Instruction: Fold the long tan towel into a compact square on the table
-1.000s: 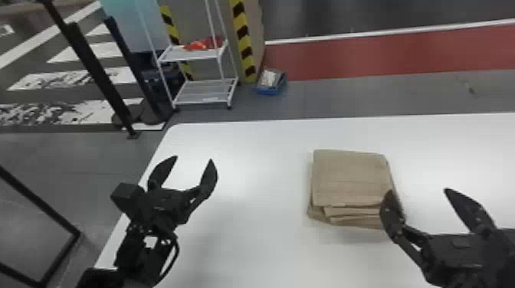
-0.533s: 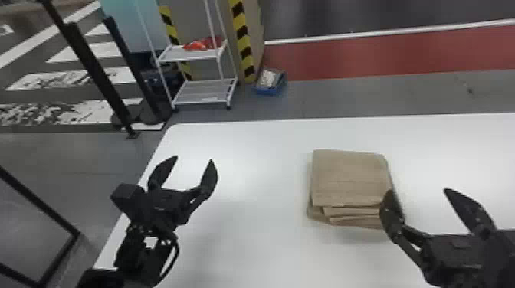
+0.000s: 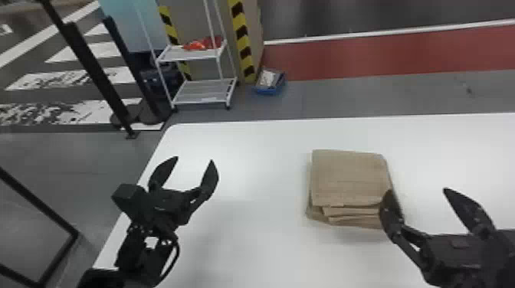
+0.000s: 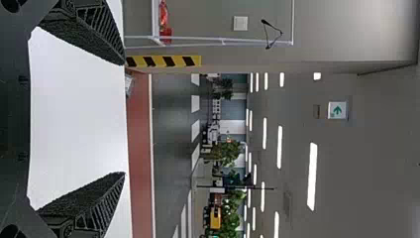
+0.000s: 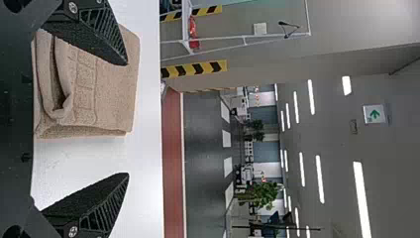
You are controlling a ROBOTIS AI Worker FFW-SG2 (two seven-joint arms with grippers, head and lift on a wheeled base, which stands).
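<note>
One black, two-fingered right gripper (image 3: 417, 189), spread and empty, is likely nearer for any tidying, the squarish folded tan towel (image 3: 348, 178) lying just leftward on the white surface (image 3: 260, 249), well apart from the likewise empty black left gripper (image 3: 194, 159).

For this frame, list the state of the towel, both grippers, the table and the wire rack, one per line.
Towel: folded into a compact, layered square, lying flat
Left gripper: open, empty
Right gripper: open, empty, one finger in front of the towel's edge
Table: bearing the towel
Wire rack: standing, red item on its upper shelf
</note>
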